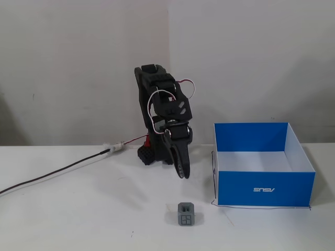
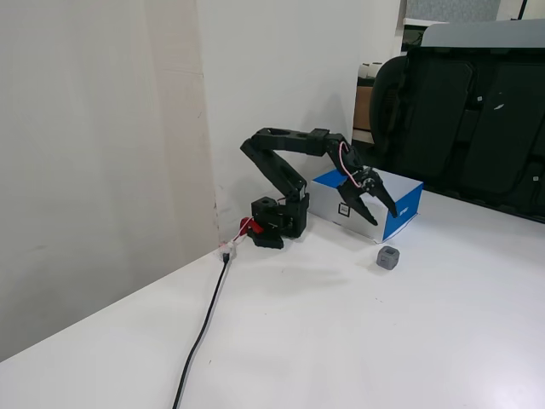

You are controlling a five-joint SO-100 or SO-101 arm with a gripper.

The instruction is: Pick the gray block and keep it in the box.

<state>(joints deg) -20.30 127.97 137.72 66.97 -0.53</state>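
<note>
Gray block (image 1: 186, 214) sits loose on table (image 1: 78, 209), below and slightly ahead of pincer (image 1: 180, 168), well apart from it, window face toward camera. Pincer (image 2: 385, 210) hangs raised, tips angled down, parted in side-on fixed view, holding nothing; likely poised for descent. Blue box (image 1: 264, 189) beside pincer; visible white interior empty, floor hidden.

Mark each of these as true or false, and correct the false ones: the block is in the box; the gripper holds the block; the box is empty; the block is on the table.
1. The block is in the box. False: it lies outside, on the table.
2. The gripper holds the block. False: it hangs open above the table, holding nothing.
3. The box is empty. True, as far as its inside shows.
4. The block is on the table. True.
</note>
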